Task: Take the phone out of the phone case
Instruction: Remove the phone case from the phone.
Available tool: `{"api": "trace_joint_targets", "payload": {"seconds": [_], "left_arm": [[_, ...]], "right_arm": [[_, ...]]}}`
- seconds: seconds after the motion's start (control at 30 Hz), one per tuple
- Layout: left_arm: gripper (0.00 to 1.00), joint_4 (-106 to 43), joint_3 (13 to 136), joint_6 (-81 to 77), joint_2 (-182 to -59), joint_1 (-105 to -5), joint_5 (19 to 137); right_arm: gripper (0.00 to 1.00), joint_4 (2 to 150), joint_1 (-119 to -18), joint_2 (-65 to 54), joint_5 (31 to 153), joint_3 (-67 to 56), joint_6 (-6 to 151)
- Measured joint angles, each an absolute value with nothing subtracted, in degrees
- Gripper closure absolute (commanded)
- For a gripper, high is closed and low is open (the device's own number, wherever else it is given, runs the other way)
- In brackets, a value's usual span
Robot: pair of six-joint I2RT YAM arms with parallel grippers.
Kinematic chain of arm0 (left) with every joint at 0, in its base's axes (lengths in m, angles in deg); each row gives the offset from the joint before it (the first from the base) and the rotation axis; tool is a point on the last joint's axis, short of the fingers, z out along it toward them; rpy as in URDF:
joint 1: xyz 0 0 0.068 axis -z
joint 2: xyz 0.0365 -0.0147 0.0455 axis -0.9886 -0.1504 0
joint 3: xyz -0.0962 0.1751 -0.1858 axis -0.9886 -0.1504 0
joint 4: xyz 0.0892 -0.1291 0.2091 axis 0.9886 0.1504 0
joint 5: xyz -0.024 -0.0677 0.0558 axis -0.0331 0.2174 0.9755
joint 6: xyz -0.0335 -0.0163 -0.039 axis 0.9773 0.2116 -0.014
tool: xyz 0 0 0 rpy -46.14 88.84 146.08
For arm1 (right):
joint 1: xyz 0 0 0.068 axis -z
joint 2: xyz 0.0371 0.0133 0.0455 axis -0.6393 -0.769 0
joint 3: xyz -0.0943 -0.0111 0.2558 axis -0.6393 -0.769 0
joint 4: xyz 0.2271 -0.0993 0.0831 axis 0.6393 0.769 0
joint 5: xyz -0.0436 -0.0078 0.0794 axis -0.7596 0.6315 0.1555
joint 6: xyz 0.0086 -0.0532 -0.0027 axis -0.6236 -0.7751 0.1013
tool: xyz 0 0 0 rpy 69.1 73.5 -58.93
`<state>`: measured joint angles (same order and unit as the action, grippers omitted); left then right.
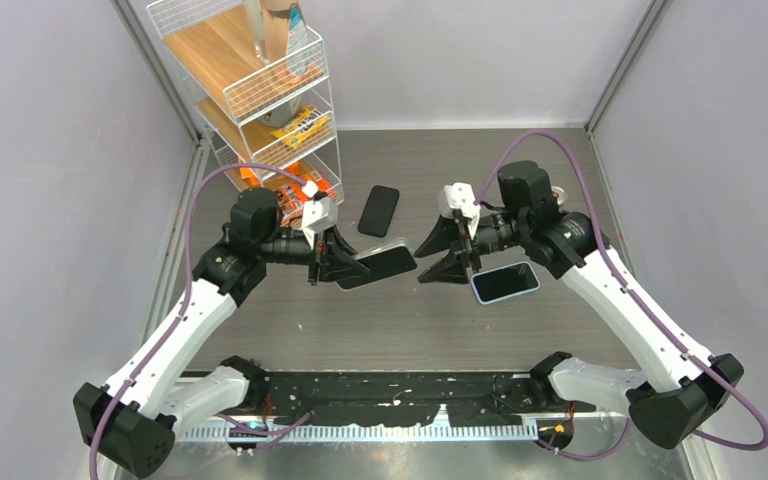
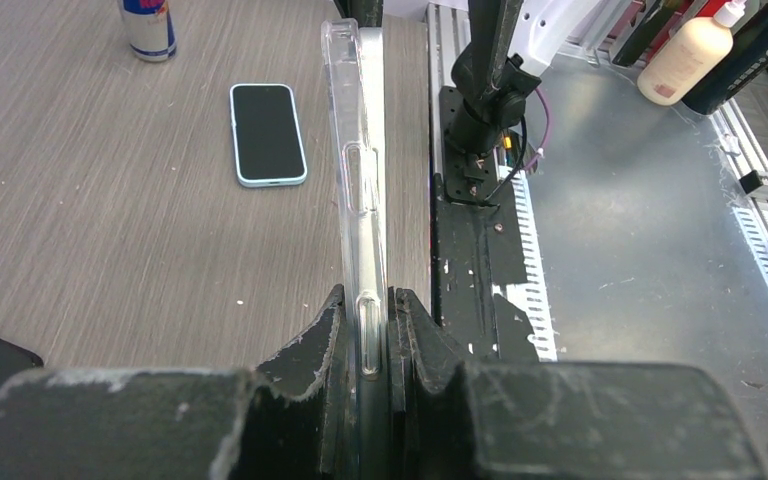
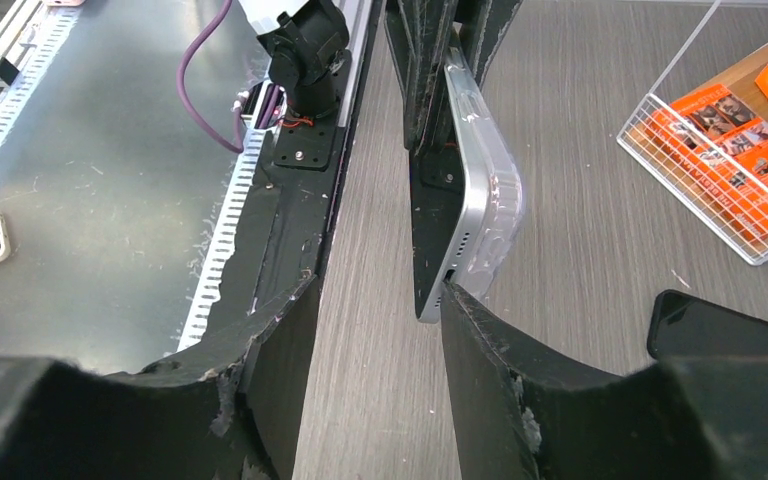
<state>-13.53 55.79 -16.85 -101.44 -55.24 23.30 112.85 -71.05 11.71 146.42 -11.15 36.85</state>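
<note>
Shows stiff, slick phone (image 3: 438,215) clamped edge-on in left claw (image 2: 370,312) and suggests peeling pliable clear case (image 3: 498,205) from its corner beside open right claw (image 3: 378,290).

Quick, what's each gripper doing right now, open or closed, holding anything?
Left gripper: shut on the cased phone.
Right gripper: open just short of the cased phone's free end, not clamped.

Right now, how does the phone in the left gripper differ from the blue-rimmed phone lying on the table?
The held phone is clamped in the left gripper, off the table; the blue-rimmed phone lies flat, screen up. The held phone's clear case is see-through, the other's is light blue. The clear case bulges away at one corner; the blue one sits snug all round. Both are phones in their cases.
</note>
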Motion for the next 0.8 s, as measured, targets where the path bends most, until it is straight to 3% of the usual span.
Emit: {"api": "trace_joint_targets", "payload": {"seconds": [0.8], "left_arm": [[1.0,-16.02,53.64,-15.1,-101.35,-56.03,21.59]], "right_arm": [[0.49,109.88,-70.61,9.37,147.27,-12.36,42.49]]}}
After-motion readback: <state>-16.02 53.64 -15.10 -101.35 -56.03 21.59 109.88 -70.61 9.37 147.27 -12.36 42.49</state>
